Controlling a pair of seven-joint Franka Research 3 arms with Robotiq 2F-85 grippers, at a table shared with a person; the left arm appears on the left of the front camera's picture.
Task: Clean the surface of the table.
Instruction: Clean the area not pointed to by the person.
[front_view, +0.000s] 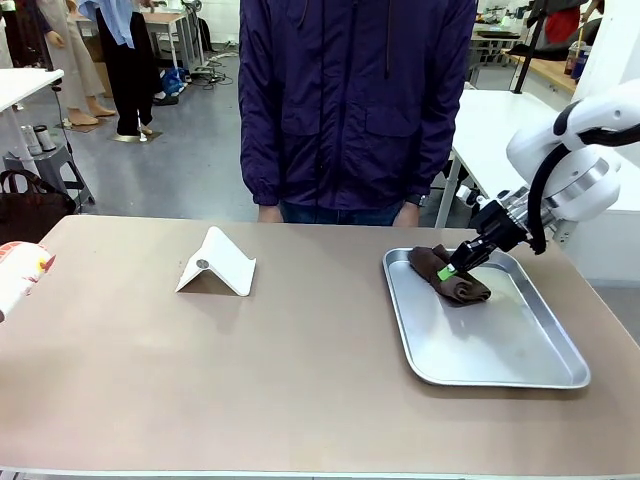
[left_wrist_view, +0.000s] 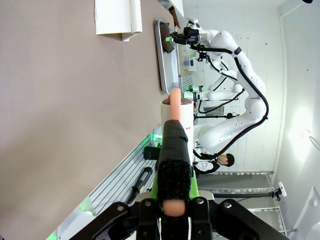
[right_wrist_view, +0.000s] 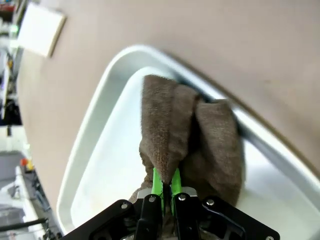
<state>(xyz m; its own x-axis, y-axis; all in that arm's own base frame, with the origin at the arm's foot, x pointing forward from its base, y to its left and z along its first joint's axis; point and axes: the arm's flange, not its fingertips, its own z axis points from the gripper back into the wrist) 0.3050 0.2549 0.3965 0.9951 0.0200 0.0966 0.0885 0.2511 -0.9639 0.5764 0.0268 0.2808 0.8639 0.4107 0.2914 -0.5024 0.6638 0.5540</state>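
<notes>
The beige-brown table (front_view: 300, 390) runs down the left of the left wrist view (left_wrist_view: 60, 130) and across the top of the right wrist view (right_wrist_view: 225, 35). On its right lies a metal tray (front_view: 530, 350) holding a crumpled brown cloth (front_view: 468, 290). My right gripper (front_view: 455, 266) is shut on a fold of that cloth (right_wrist_view: 170, 130), green pads pinched together (right_wrist_view: 163, 182), low over the tray (right_wrist_view: 100, 165). My left gripper (left_wrist_view: 173, 165) hangs off the table's left end, shut on a white red-printed container (left_wrist_view: 178, 116) with a peach, black-wrapped part; the container (front_view: 20, 275) shows at the front view's left edge.
A white folded stand (front_view: 215, 265) sits on the table left of the middle and also appears as the white stand (left_wrist_view: 117, 17). A person in a dark purple jacket (front_view: 350, 100) stands at the far edge, hands at the table's rim. White-topped tables stand behind.
</notes>
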